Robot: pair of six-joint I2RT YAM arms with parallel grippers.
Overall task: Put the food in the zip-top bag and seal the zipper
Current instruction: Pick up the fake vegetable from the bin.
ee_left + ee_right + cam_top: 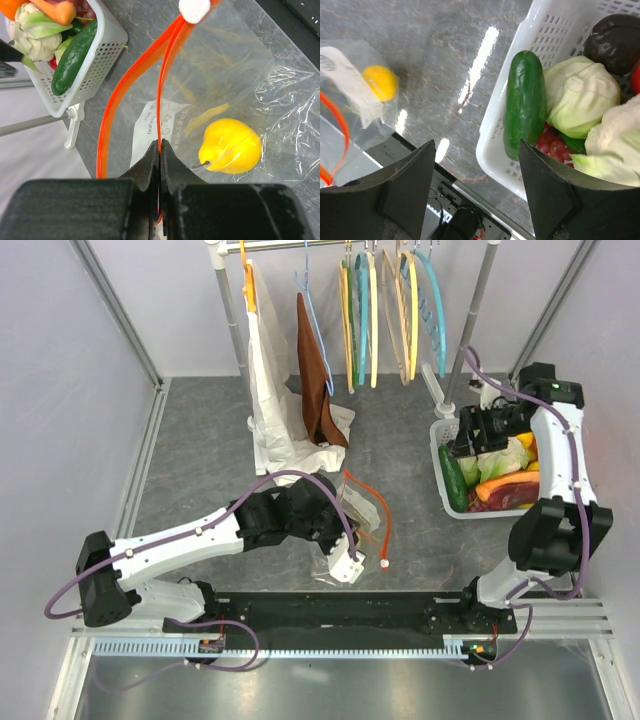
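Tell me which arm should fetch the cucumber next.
Right. The right gripper is open just above the cucumber in the basket; the left gripper is shut on the zipper, holding the bag with the yellow fruit inside.

Zip-top bag (235, 60): clear, with a white printed label (145, 130). Zipper (159, 105): orange-red. Slider (194, 9): white. Fruit (231, 145): yellow. Cucumber (524, 100): dark green. Cabbage (580, 95): pale green. Basket (492, 150): white, perforated grid. Table (420, 40): grey, marbled.

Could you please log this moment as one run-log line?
left hand: shut on zipper | right hand: open by basket | yellow fruit: inside zip-top bag | cucumber: in basket
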